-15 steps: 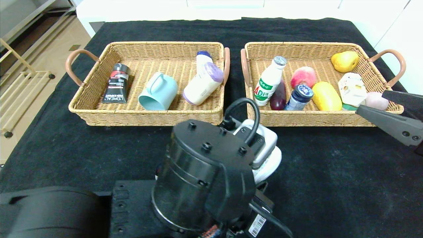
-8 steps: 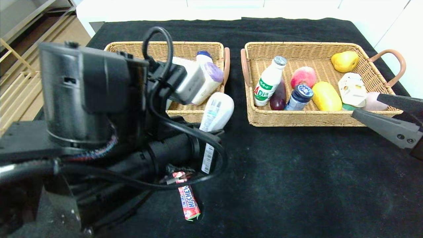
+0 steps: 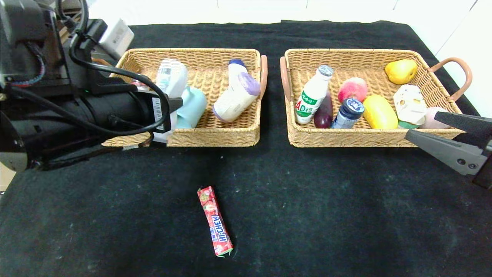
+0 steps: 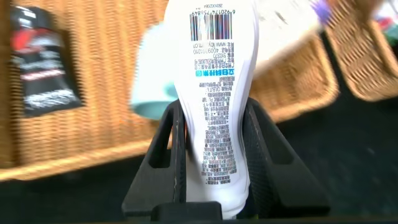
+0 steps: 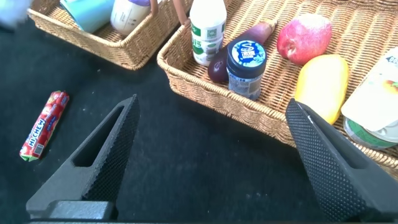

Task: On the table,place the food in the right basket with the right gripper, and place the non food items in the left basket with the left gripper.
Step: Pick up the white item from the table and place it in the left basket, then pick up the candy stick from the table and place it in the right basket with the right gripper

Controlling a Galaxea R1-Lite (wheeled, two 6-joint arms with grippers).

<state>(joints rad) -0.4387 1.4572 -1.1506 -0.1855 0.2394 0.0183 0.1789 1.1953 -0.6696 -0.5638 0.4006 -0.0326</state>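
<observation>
My left gripper [image 4: 214, 106] is shut on the slim white bottle [image 3: 171, 79] with a barcode and holds it over the front left part of the left basket [image 3: 215, 136]. The teal mug [image 3: 192, 107] and the purple-capped white bottle [image 3: 234, 98] lie in that basket. A red Hi-Chew stick [image 3: 215, 221] lies on the black table [image 3: 326, 215] near the front. The milk bottle [image 3: 312, 96], blue-lidded jar [image 3: 348, 111] and pale carton [image 3: 409, 102] are in the right basket [image 3: 346, 140]. My right gripper [image 3: 423, 125] hangs open and empty at that basket's front right corner.
A black tube [image 4: 40, 68] lies in the left basket. A peach [image 3: 353, 89], a yellow fruit [image 3: 379, 111], a pear [image 3: 401, 71] and an eggplant [image 3: 324, 112] also fill the right basket. My left arm's bulk covers the table's left side.
My left arm has swung from the middle of the table up and to the left, carrying the white bottle over the left basket and uncovering the Hi-Chew stick. The right gripper barely moved.
</observation>
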